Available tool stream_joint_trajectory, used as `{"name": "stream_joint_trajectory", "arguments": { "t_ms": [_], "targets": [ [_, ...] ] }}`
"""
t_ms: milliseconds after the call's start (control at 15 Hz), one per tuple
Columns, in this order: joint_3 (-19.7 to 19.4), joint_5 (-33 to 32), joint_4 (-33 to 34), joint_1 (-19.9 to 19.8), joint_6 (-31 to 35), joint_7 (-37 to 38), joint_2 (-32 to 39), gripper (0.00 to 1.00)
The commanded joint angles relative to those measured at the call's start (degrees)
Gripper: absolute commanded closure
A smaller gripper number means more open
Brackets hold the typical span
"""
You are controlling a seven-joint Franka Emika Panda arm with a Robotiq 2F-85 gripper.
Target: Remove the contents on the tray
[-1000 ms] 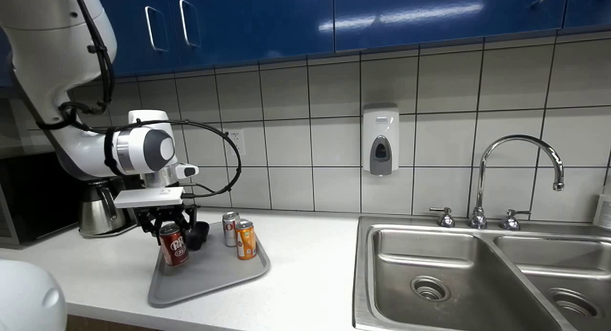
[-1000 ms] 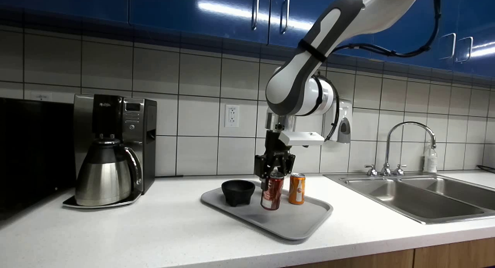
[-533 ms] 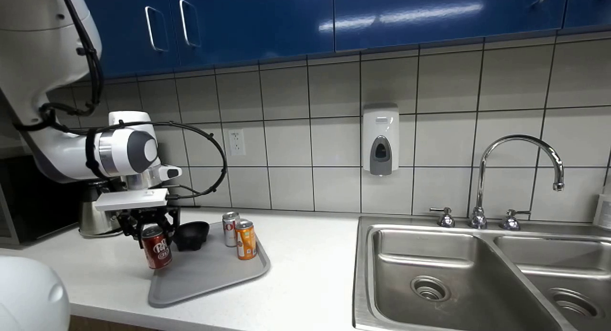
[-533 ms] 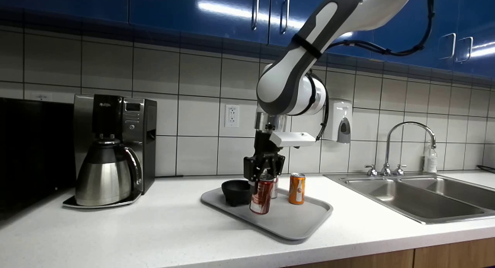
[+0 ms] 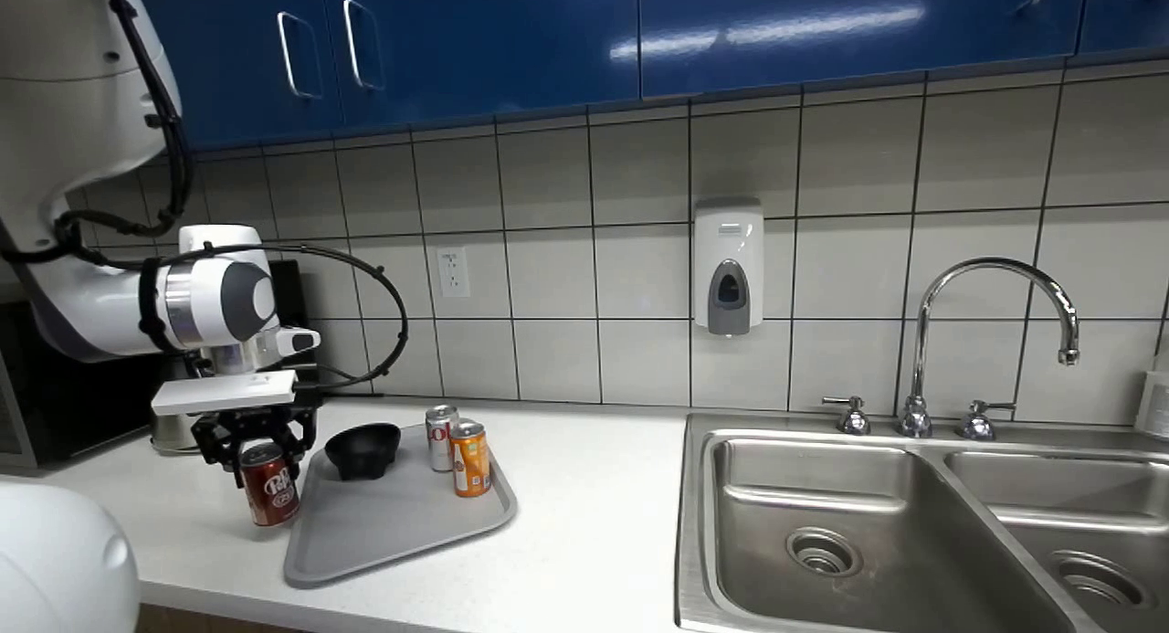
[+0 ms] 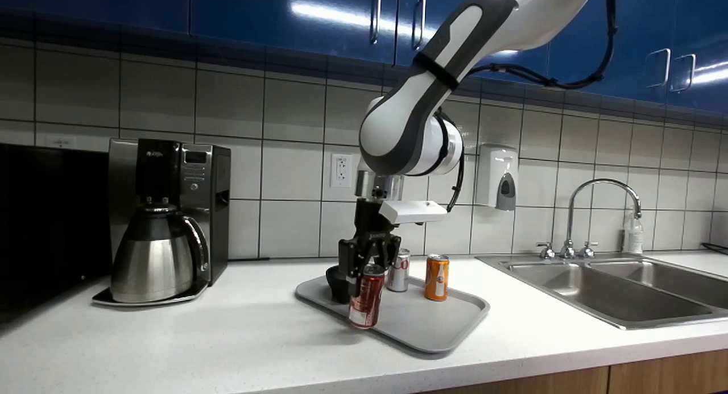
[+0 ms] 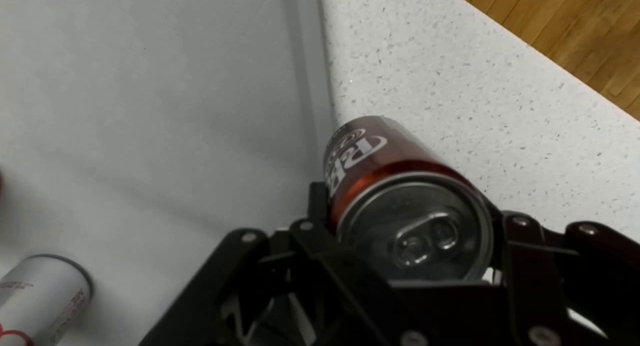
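The dark red can [image 5: 268,489] in the grasp of the fingers [image 7: 318,201], just past the edge of the tray [image 5: 388,537].
It is tilted over the speckled white desk [image 5: 566,542]; I cannot tell whether its base touches. On the tray stand the silver-white can [image 6: 400,274] and, near it, the orange can [image 6: 437,277], with a black bowl [image 5: 363,450] apart from both. Farther along the desk are a coffee maker [image 6: 199,203] and a steel double sink [image 5: 696,523]; behind runs a pale tiled wall [image 5: 639,359] with a white dispenser [image 5: 728,240], blue cabinets [image 5: 493,48] above.
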Motion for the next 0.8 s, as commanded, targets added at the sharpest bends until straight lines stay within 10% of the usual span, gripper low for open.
{"name": "stream_joint_trajectory", "arguments": {
  "t_ms": [0, 733],
  "targets": [
    [1.0, -1.4, 3.0, 0.6, -0.7, -0.5, 2.3, 0.62],
    [1.9, -2.3, 7.2, 2.8, -1.8, -1.4, 7.1, 0.62]
  ]
}}
